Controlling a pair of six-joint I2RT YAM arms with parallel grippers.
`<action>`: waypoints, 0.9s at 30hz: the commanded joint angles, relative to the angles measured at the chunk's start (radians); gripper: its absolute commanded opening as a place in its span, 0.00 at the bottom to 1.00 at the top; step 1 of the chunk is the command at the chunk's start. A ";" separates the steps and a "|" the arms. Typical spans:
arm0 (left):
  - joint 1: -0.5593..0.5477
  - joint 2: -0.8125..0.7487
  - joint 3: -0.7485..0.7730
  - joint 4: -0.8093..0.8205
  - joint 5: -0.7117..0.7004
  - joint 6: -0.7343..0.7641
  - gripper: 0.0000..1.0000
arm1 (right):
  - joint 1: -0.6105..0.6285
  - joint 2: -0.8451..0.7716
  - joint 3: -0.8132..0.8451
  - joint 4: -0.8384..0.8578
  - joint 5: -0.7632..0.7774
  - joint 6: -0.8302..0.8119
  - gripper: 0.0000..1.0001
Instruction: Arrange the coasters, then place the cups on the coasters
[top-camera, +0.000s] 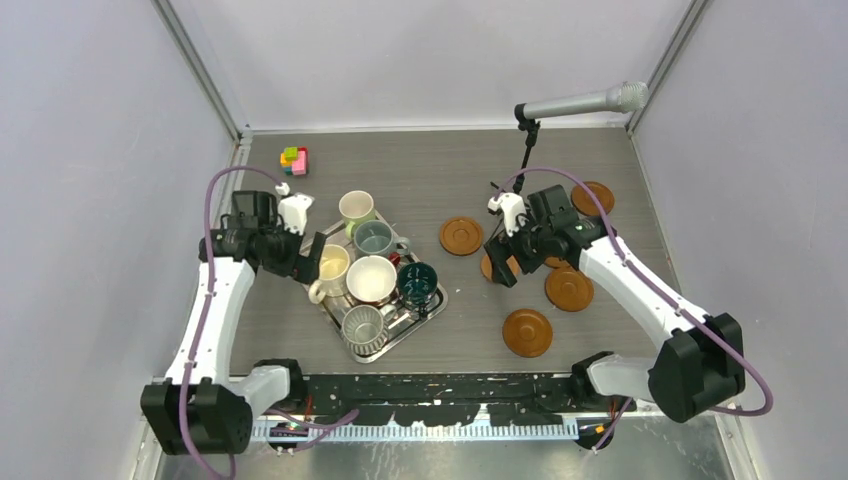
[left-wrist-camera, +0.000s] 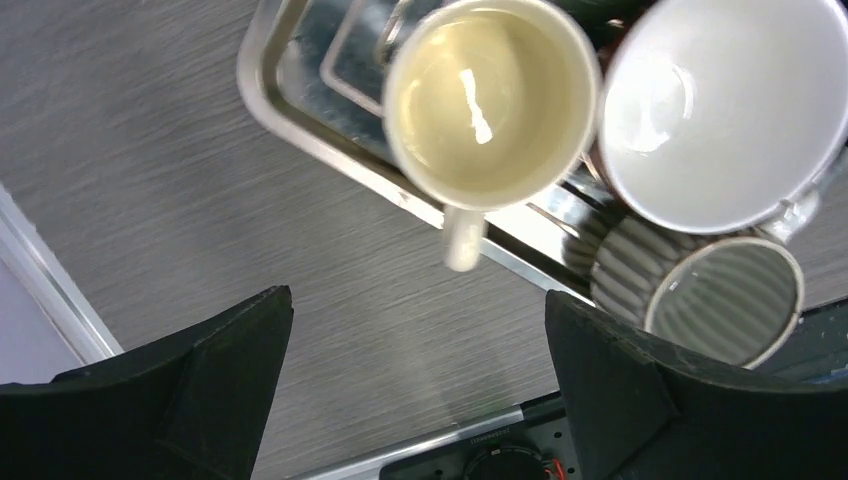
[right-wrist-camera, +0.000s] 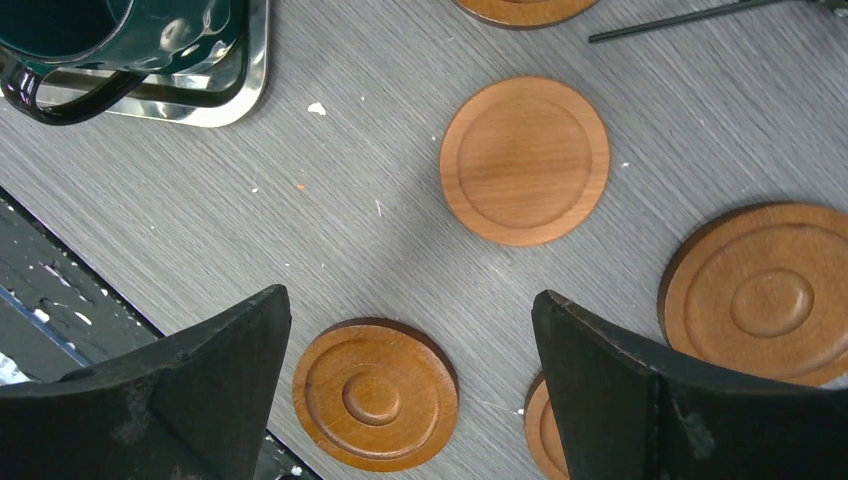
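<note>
Six cups stand crowded on a steel tray (top-camera: 432, 300): pale green (top-camera: 356, 208), grey-blue (top-camera: 374, 238), cream (top-camera: 331, 265), red-brown with white inside (top-camera: 371, 279), dark teal (top-camera: 417, 282) and ribbed silver (top-camera: 363, 326). My left gripper (top-camera: 311, 259) hovers open at the tray's left side; in its wrist view the left gripper (left-wrist-camera: 418, 330) is over bare table just short of the cream cup (left-wrist-camera: 490, 100). Brown coasters (top-camera: 461, 236) (top-camera: 527, 332) (top-camera: 569, 288) (top-camera: 598, 198) lie scattered on the right. My right gripper (top-camera: 502, 268) hangs open above them, with one ringed coaster (right-wrist-camera: 375, 395) between its fingers' tips and a plain-faced one (right-wrist-camera: 525, 160) ahead.
A coloured block toy (top-camera: 294, 160) sits at the far left corner. A microphone on a stand (top-camera: 580, 103) rises at the back right. Grey walls close in both sides. The arms' black base rail (top-camera: 440, 388) runs along the near edge.
</note>
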 joint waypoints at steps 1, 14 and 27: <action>0.172 0.082 0.068 0.014 0.079 0.044 1.00 | 0.041 0.045 0.054 0.016 -0.007 -0.051 0.95; 0.348 0.328 0.053 0.152 0.249 -0.162 0.85 | 0.134 0.214 0.037 0.114 -0.100 -0.082 0.88; 0.371 0.518 0.023 0.269 0.323 -0.284 0.63 | 0.202 0.261 -0.052 0.299 -0.134 -0.048 0.80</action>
